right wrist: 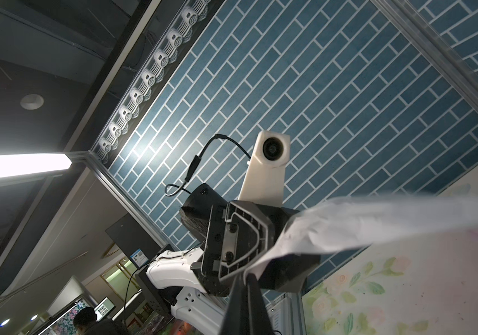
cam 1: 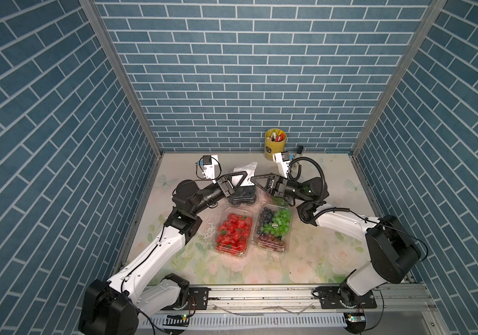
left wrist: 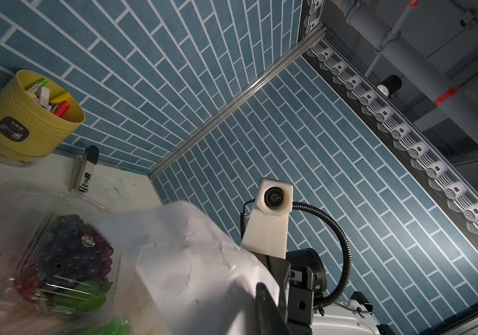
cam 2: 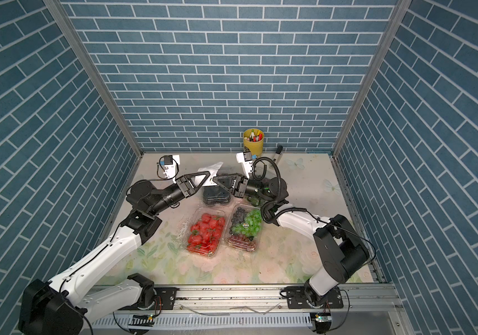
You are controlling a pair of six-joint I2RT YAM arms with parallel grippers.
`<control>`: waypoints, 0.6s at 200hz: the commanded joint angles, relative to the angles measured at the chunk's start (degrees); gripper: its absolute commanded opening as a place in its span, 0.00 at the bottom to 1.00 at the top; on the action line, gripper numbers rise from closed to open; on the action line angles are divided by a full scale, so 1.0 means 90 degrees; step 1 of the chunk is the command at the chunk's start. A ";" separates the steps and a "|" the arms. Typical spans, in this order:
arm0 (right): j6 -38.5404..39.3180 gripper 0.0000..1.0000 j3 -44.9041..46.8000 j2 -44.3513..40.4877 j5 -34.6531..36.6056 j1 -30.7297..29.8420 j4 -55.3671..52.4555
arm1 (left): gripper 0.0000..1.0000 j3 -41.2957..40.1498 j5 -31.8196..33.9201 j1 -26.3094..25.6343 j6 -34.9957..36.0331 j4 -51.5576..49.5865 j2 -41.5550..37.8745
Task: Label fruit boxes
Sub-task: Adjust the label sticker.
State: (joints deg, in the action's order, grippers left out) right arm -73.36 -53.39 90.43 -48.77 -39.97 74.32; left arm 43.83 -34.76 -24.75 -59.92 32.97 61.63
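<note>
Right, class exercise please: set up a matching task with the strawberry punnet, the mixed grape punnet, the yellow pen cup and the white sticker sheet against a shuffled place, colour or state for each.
Column 1
1. strawberry punnet
2. yellow pen cup
3. white sticker sheet
4. mixed grape punnet

Column 2
A. green, dark and red fruit inside
B. stands farthest back of the four
C. red fruit only
D. lifted in the air, crumpled

Pairs: 1-C, 2-B, 3-D, 4-A
</note>
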 commanded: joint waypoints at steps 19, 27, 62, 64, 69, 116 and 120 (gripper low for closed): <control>-0.0310 0.00 -0.0057 -0.0040 -0.0118 -0.0035 0.0609 | 0.16 0.0017 0.0005 0.0030 0.0037 0.0185 -0.0029; -0.0306 0.00 -0.0067 -0.0044 -0.0118 -0.0041 0.0609 | 0.14 0.0022 0.0005 0.0030 0.0028 0.0204 -0.0021; -0.0297 0.00 -0.0146 0.0018 -0.0099 -0.0043 0.0609 | 0.04 -0.0023 -0.0109 0.0035 -0.0152 0.0510 0.0064; -0.0299 0.00 -0.0151 0.0020 -0.0099 -0.0042 0.0606 | 0.03 -0.0031 -0.0119 0.0035 -0.0164 0.0532 0.0066; -0.0296 0.00 -0.0155 0.0033 -0.0089 -0.0044 0.0609 | 0.01 -0.0052 -0.0136 0.0026 -0.0208 0.0597 0.0067; -0.0286 0.00 -0.0239 0.0176 -0.0011 -0.0042 0.0620 | 0.00 -0.0210 -0.0180 -0.0013 -0.0472 0.0983 0.0100; -0.0293 0.00 -0.0258 0.0186 -0.0003 -0.0042 0.0624 | 0.00 -0.0217 -0.0171 -0.0030 -0.0478 0.0990 0.0097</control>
State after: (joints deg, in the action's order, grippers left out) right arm -73.73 -53.43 91.07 -48.75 -40.03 76.79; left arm 42.68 -35.05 -24.73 -63.13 38.52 62.35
